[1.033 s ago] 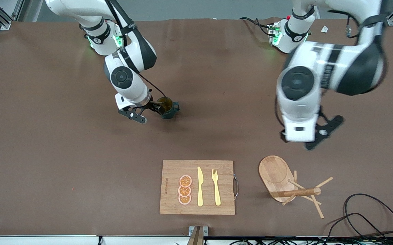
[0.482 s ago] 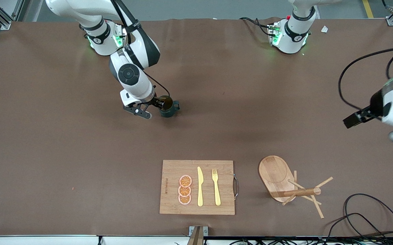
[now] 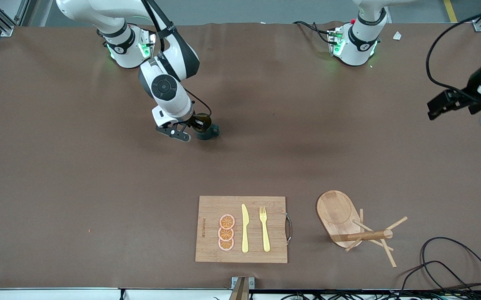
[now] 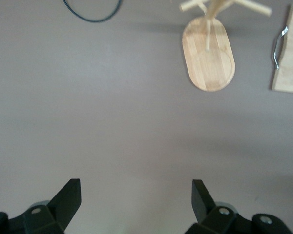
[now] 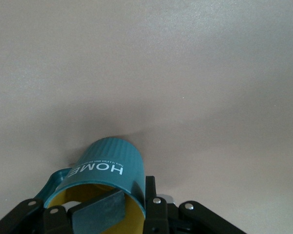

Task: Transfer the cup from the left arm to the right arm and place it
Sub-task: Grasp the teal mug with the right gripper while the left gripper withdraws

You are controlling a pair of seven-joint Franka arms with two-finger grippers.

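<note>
The cup (image 3: 208, 132), a dark teal ribbed mug with a yellow inside, is on the table in front of the right arm's base. My right gripper (image 3: 194, 125) is part open around the cup's wall, one finger inside the rim and one outside. The right wrist view shows the cup (image 5: 107, 158) with white "HOME" lettering, its wall between the right gripper's part-open fingers, its handle off to one side. My left gripper (image 3: 436, 108) hangs high over the left arm's end of the table. It is open (image 4: 136, 187) with only bare table between its fingers.
A wooden cutting board (image 3: 242, 250) with orange slices, a yellow knife and a fork lies near the front edge. A wooden peg stand (image 3: 340, 212) lies beside it, toward the left arm's end. Black cables (image 3: 452, 258) coil at that front corner.
The right gripper's fingers have partly closed around the cup's rim, and the cup has shifted slightly toward the right arm's base. The left arm has swung away to its end of the table.
</note>
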